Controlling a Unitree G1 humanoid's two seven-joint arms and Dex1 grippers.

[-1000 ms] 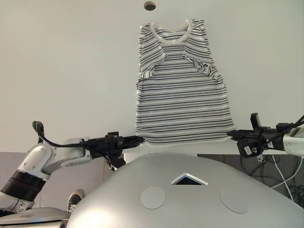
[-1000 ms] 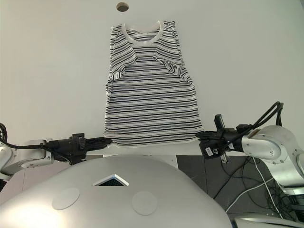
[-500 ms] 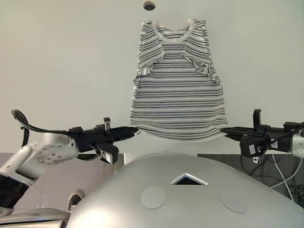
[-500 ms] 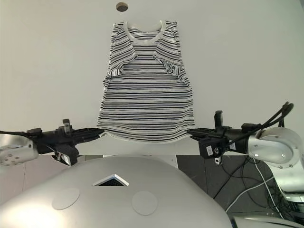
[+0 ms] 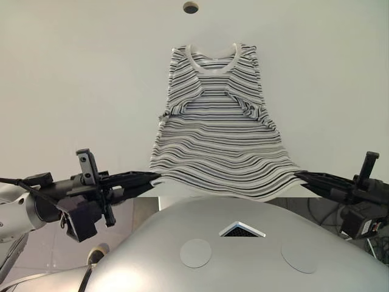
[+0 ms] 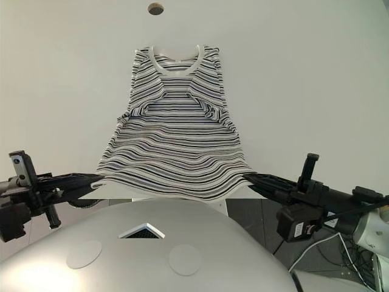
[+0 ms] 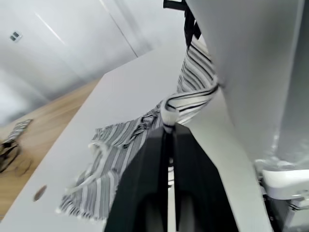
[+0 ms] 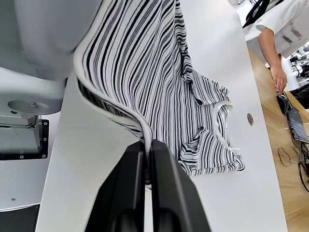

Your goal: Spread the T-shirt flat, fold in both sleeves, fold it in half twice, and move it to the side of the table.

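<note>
Seemingly light and limp, the T-shirt (image 5: 216,140) lies on the table (image 5: 73,91) with its near hem lifted, sagging between the left gripper (image 5: 155,177) and right gripper (image 5: 298,175), each clamped on a hem corner, likely the best hold.

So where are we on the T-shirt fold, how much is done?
Done: the T-shirt lies on the table with both sleeves folded in over the chest. In hand: the left gripper and right gripper each have jaws shut on a bottom hem corner, hem raised off the table, likely starting the first half fold. Left: both half folds and the move to the table's side.
</note>
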